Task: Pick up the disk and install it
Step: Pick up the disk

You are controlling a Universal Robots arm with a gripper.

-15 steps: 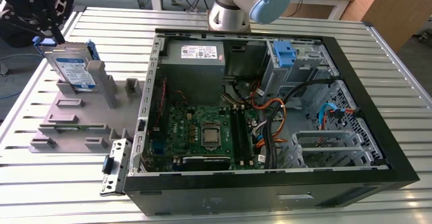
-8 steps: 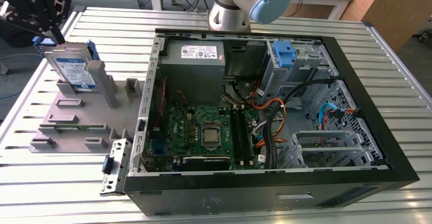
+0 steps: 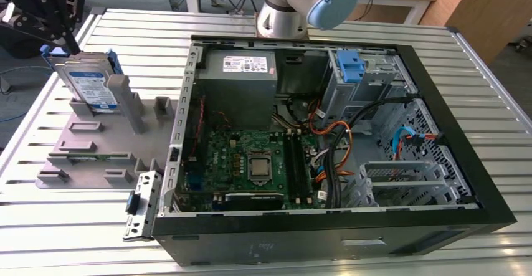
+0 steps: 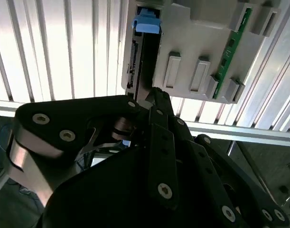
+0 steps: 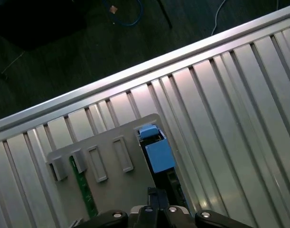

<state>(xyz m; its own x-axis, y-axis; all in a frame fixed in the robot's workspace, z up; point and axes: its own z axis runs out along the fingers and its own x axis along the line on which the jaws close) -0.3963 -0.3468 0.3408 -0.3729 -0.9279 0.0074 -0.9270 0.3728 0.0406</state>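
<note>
The black hand [image 3: 68, 45] hangs at the far corner of the slatted metal surface [image 3: 66, 226], on the exterior view's left, right at the upper edge of the disk [image 3: 90, 83]. In both wrist views the hand [image 4: 149, 97] [image 5: 154, 194] narrows to a point at that edge. Whether it has clamped onto the disk or only sits against it cannot be told.

The disk stands on edge and leans slightly. It is a silver drive with a white and blue label and a blue plastic frame around it. Its lower part sits in a slot of a grey holder [image 3: 99, 145], a flat plate with raised posts and pockets that lies on the surface. In both wrist views the disk [image 4: 145, 61] [image 5: 159, 154] appears edge-on, as a dark strip with a blue tab at its end. A thin green circuit strip [image 4: 235, 42] [image 5: 83, 190] stands in another slot of the holder.

Just beside the holder, toward the exterior view's right, lies an open black computer case [image 3: 332, 238]. Inside it are a green motherboard [image 3: 249, 164], a grey power supply [image 3: 241, 70] and a grey metal cage with a blue latch tab [image 3: 352, 67]. The arm's grey base [image 3: 283, 14] stands behind the case.
</note>
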